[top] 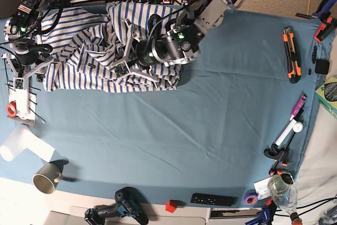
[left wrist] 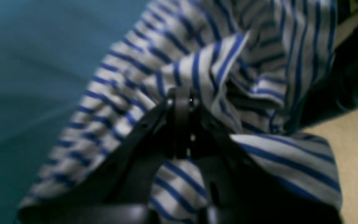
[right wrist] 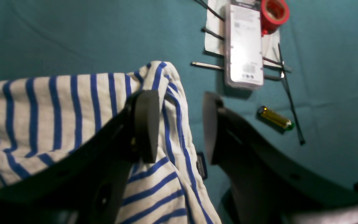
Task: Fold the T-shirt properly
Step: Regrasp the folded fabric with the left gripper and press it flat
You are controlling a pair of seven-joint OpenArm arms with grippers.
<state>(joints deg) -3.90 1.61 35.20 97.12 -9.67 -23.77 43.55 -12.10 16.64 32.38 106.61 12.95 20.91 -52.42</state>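
Where the teal cloth (top: 210, 125) covers the table, the T-shirt (top: 79, 51) lies bunched at the far edge, a soft cream knit with thin blue stripes, creased into many loose folds. A small dark object lies beside its edge in the right wrist view.

From the far side the left arm reaches in, bent low over the shirt's middle; the left gripper (left wrist: 182, 102) has its black fingers pinched together on a ridge of striped fabric, which rises in a peak around the tips. At the table's end the right arm hangs over the shirt's outer edge. The right gripper (right wrist: 179, 124) has its flat black pads apart at a middling gap, with nothing between them; both pads stand clear of the cloth.

Beside that gripper lie a clear plastic pack (right wrist: 244, 46), a red tape roll (right wrist: 273, 14) and a small gold battery (right wrist: 275, 118).

The left wrist view is blurred, so the weave and the exact part of the shirt being gripped cannot be told. Both arms cover parts of the shirt in the base view, hiding its sleeves and neckline.
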